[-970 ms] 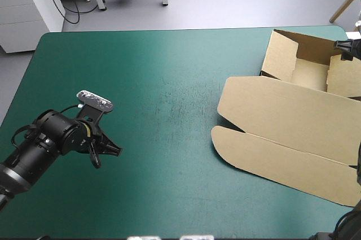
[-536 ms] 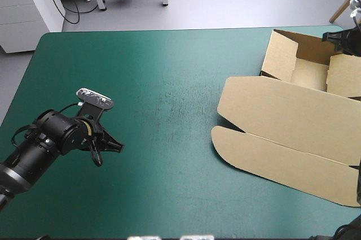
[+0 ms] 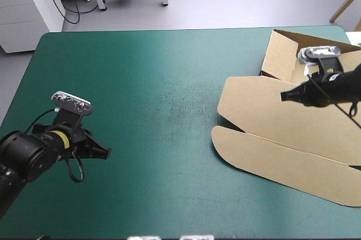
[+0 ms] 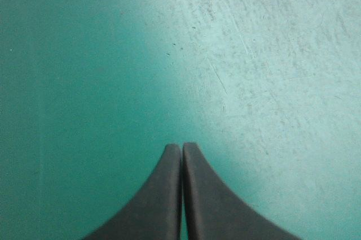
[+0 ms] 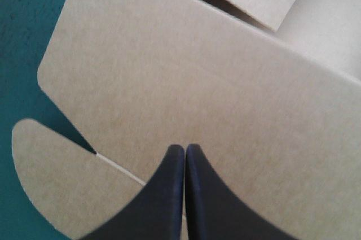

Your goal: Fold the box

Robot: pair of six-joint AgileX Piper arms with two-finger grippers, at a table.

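Brown box (image 3: 282, 121) on right side of counter (image 3: 169, 70): tray walls up at far right corner, lid panel and rounded flap flat toward near edge. Looks light and stiff, hinging only at creases; likely slides on teal-green cover. Best hold: free flap edge. Over lid panel, right end effector (image 3: 284, 97) pressed together, empty, contact unclear. Far across, left end effector (image 3: 106, 153) pressed together over bare cover, well apart from box.
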